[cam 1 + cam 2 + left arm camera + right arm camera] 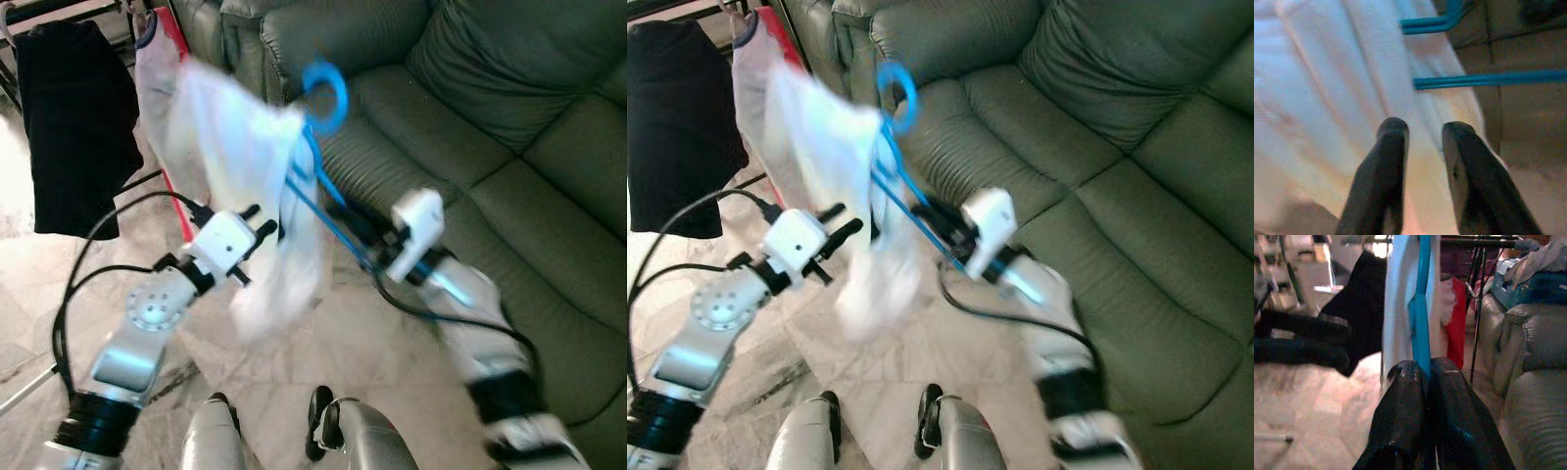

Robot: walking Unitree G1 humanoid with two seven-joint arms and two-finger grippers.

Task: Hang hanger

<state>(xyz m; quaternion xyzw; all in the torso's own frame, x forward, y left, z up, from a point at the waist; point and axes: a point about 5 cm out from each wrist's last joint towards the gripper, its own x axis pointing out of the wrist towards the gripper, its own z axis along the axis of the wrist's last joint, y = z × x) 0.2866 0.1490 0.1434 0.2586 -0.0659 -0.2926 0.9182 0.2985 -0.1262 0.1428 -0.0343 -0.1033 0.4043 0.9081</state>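
Blue plastic hanger (323,147), draped with a white cloth garment (245,196), sits pinched in my right gripper (1422,377), hook raised ahead of it for hanging. My left gripper (1422,132), fingers slightly parted, rests against the cloth, apparently steadying it.

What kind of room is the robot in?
Probably a living room at home. There is a big green sofa, a pale tiled floor, and a clothes rack with a black garment hanging. The right gripper holds a blue hanger with a white garment.
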